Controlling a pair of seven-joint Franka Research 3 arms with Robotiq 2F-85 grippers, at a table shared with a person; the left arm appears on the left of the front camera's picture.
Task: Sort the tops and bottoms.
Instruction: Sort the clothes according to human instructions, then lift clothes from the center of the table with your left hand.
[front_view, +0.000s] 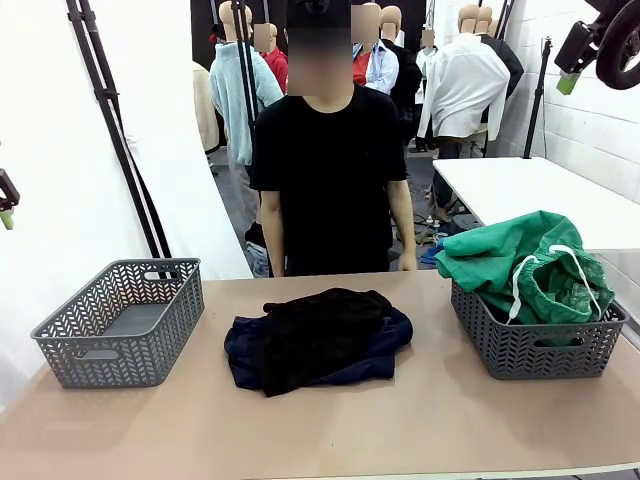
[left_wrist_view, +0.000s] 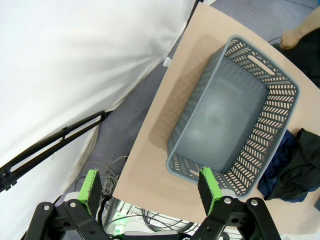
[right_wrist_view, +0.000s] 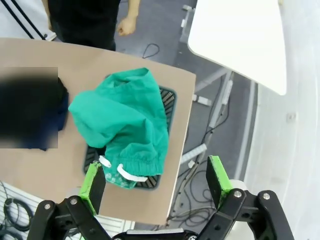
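Front view: bottoms (front_view: 530, 268) heaped in right basket (front_view: 540, 350); dark pile (front_view: 320, 340) mid-table.
Left wrist view: left gripper (left_wrist_view: 150, 187) wide open, holds nothing, above left basket (left_wrist_view: 280, 100).
Right wrist view: right gripper (right_wrist_view: 156, 182) wide open, holds nothing, high over bottoms. Bottoms step looks done. Next: reach down, pinch one piece off pile.

1. The left gripper (left_wrist_view: 150, 187) is hanging with its jaws spread wide, its green pads (left_wrist_view: 91, 186) facing each other across the gap.
2. The right gripper (right_wrist_view: 156, 181) is hovering high and pointing downward, its jaws likewise standing wide apart.
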